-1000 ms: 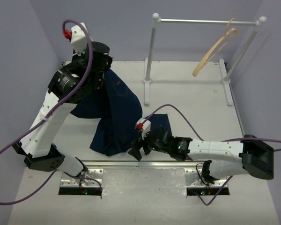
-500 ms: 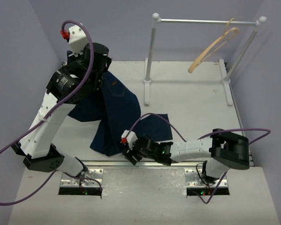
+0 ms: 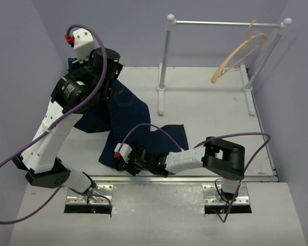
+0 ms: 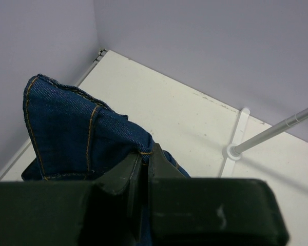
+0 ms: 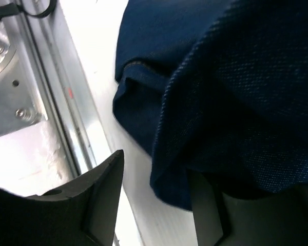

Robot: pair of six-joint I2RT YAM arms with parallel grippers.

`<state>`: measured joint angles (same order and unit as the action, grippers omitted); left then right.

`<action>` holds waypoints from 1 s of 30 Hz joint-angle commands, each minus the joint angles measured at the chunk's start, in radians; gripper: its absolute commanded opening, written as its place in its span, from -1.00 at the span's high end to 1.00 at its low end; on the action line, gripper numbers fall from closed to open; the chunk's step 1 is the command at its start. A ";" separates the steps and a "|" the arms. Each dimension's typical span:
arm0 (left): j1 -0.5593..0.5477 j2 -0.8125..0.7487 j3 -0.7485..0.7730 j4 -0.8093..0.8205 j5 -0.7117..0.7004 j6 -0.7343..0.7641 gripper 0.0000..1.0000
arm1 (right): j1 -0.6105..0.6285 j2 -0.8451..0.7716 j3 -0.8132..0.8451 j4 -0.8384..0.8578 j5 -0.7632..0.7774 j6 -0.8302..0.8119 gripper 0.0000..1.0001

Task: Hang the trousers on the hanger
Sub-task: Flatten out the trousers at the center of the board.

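The dark navy trousers (image 3: 126,120) hang from my raised left gripper (image 3: 100,72) at the back left and trail down onto the table toward the front. In the left wrist view my left gripper (image 4: 142,160) is shut on a stitched fold of the trousers (image 4: 72,133). My right gripper (image 3: 122,161) lies low at the front edge by the leg ends, open, with the trousers' hem (image 5: 195,123) draped between its fingers (image 5: 100,189). The tan wooden hanger (image 3: 238,51) hangs on the white rail (image 3: 220,23) at the back right.
The rail's two white posts (image 3: 164,61) stand on flat feet at the back of the table. A metal strip (image 3: 164,180) runs along the table's front edge, also close in the right wrist view (image 5: 46,102). Purple cables loop over both arms.
My right arm has swept left along the front edge, from beside the right leg end to the left leg end. The left gripper has shifted slightly with the trousers. The hanger sways a little.
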<state>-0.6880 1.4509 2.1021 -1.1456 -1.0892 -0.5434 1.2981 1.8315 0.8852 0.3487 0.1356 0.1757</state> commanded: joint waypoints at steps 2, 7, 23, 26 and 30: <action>-0.004 -0.037 0.008 0.048 -0.055 0.008 1.00 | -0.010 0.002 0.023 0.059 0.130 -0.027 0.26; 0.011 -0.041 -0.014 0.084 -0.075 0.032 1.00 | -0.010 -0.080 -0.038 0.029 0.229 -0.035 1.00; 0.259 -0.065 0.063 0.310 0.503 0.155 1.00 | -0.172 -1.213 0.058 -0.857 0.774 0.026 1.00; 0.249 -0.063 0.086 0.314 0.570 0.150 1.00 | -0.172 -1.194 0.244 -1.036 0.814 -0.009 1.00; 0.249 -0.081 0.123 0.211 0.342 0.075 1.00 | -0.172 -1.126 0.527 -1.278 0.814 0.017 1.00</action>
<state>-0.4416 1.4257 2.1631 -0.9502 -0.6293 -0.4328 1.1272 0.6559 1.1752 -0.6103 0.8644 0.2028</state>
